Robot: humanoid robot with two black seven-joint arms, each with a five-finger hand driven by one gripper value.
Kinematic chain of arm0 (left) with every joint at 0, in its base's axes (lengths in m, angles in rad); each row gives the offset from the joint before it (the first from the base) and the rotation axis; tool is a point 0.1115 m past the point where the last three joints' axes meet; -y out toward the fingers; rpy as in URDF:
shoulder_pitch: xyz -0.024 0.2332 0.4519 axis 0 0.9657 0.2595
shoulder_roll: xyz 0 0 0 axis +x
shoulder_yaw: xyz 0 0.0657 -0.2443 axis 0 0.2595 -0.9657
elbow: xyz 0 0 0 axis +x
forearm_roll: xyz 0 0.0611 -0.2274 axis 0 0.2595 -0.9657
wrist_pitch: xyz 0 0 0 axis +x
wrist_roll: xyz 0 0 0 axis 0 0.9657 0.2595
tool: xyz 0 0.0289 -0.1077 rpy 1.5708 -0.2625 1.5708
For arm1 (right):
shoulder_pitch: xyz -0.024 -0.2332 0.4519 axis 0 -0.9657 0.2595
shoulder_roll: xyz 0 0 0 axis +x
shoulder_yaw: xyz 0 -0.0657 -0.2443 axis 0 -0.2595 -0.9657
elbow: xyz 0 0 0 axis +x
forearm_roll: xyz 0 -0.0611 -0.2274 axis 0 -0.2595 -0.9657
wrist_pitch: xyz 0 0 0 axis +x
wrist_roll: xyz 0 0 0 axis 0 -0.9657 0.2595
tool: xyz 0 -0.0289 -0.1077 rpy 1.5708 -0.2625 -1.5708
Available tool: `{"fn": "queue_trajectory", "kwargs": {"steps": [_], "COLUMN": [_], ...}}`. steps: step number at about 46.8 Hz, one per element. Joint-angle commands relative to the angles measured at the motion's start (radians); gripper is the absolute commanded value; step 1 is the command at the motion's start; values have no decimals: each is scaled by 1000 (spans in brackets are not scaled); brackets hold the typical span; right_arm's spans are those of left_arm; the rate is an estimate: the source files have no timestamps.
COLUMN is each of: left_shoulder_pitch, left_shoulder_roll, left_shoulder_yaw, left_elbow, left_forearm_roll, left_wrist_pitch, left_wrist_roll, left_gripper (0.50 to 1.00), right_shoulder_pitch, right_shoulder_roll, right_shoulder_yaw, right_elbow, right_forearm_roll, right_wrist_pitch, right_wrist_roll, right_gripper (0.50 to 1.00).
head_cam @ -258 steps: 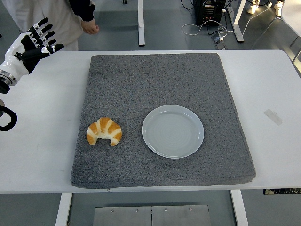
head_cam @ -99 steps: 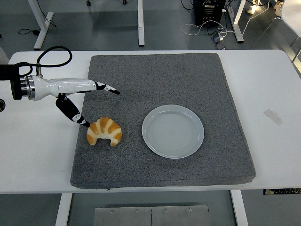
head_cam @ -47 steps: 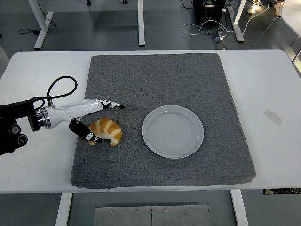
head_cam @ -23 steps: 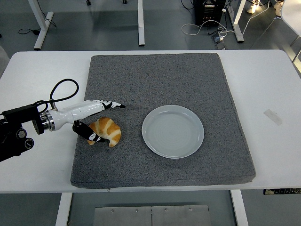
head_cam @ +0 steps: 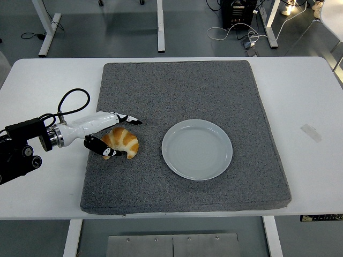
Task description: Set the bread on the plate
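Head view: croissant [head_cam: 124,143] pinched within left hand [head_cam: 110,135].

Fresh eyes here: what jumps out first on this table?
The golden croissant at the left of the grey mat, with the left hand closing its fingers around it. Right of it on the mat sits the pale plate, nothing on it yet.

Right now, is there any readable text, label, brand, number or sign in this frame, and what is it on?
None can be read.
A dark label strip on the white table near edge at lower right carries pale marks, too small to read.
The tape piece on the table is blank.
The croissant, plate, grey mat and left hand show no print.
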Motion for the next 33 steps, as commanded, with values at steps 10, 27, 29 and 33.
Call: {"fn": "queue_trajectory", "kwargs": {"steps": [10,27,29,33], "left_shoulder_pitch": [-1,0,0,-3], "left_shoulder_roll": [-6,-5,-5,-3], "left_shoulder_yaw": [1,2,1,-1], "left_elbow": [46,60,60,60], "left_forearm_roll": [0,2,0,-1], "left_wrist_pitch": [1,2,4,4], "left_wrist_roll": [-27,-41,-41,-41], "left_gripper": [771,733,728,728], "right_shoulder_pitch": [0,0,0,0], "right_shoulder_roll": [0,0,0,0], "right_shoulder_yaw": [0,0,0,0], "right_elbow": [0,0,0,0], "right_forearm_roll": [0,0,0,0], "right_wrist_pitch": [0,0,0,0], "right_wrist_roll": [0,0,0,0], "right_gripper": [1000,1000,1000,1000]}}
